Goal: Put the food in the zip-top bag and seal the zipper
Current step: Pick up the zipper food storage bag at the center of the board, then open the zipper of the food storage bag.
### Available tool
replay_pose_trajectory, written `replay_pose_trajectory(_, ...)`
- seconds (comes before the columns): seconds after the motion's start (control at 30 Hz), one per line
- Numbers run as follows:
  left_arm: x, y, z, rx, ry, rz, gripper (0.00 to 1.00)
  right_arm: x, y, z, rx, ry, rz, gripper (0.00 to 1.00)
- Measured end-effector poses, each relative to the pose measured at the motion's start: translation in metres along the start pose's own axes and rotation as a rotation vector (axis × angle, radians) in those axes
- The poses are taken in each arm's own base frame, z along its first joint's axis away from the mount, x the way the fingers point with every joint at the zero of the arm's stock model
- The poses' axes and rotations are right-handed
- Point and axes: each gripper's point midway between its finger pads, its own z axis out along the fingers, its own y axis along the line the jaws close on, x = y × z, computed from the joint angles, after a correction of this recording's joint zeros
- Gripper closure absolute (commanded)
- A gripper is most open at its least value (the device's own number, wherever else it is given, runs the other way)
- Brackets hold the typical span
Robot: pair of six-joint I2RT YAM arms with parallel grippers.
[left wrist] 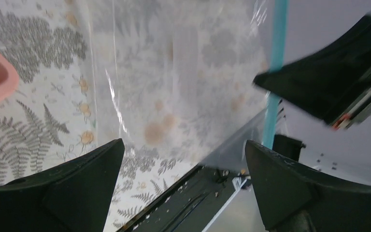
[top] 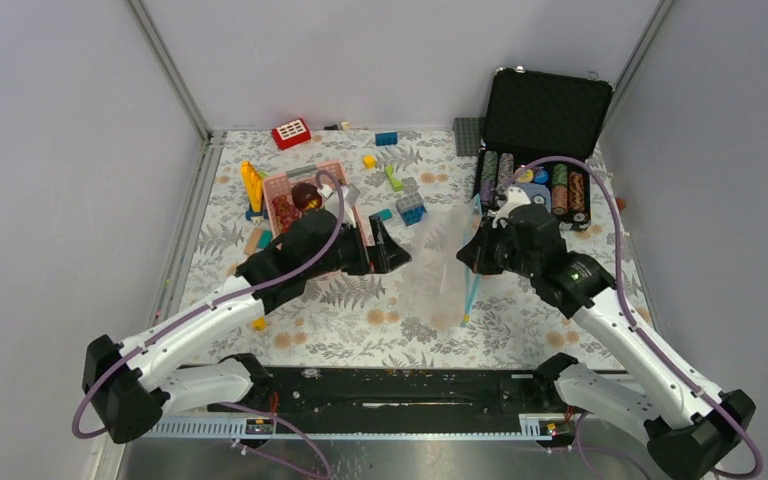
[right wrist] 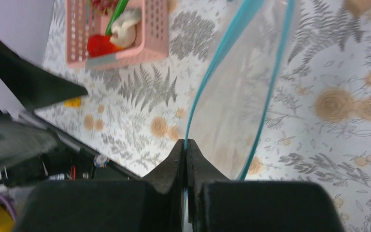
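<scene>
Right wrist view: my right jaws are pressed together on the zipper (right wrist: pixel 211 65), pinching one light-blue strip of the one zip-top bag (right wrist: pixel 234 96). A second blue strip runs beside it, with the mouth gaping between the two. The clear bag stands between my two sets of jaws. My left jaws are spread wide, apart from the bag and holding nothing. Beyond my right jaws, one pink basket (right wrist: pixel 125 55) on the tabletop (right wrist: pixel 140 92) holds one red piece (right wrist: pixel 99 44), one white piece (right wrist: pixel 125 29) and one green pod (right wrist: pixel 117 10). Any writing is too blurred to read.
</scene>
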Motion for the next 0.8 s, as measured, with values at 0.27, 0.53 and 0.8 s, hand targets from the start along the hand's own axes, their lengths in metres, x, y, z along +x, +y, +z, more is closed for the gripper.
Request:
replay_pose_trajectory(0.27, -0.058, -0.033, -0.002, -0.053, -0.095, 0.028, 0.01, 0.021, 0.021, -0.002, 0.054, 0.104, -0.154, 1.00)
replay_pose_trajectory(0.53, -0.064, -0.027, 0.044, -0.143, -0.033, 0.024, 0.01, 0.042, 0.033, 0.001, -0.018, 0.155, -0.247, 1.00)
replay_pose_trajectory(0.8, -0.043, -0.023, 0.061, -0.165, 0.024, 0.007, 0.01, 0.050, 0.037, 0.012, -0.043, 0.186, -0.277, 1.00)
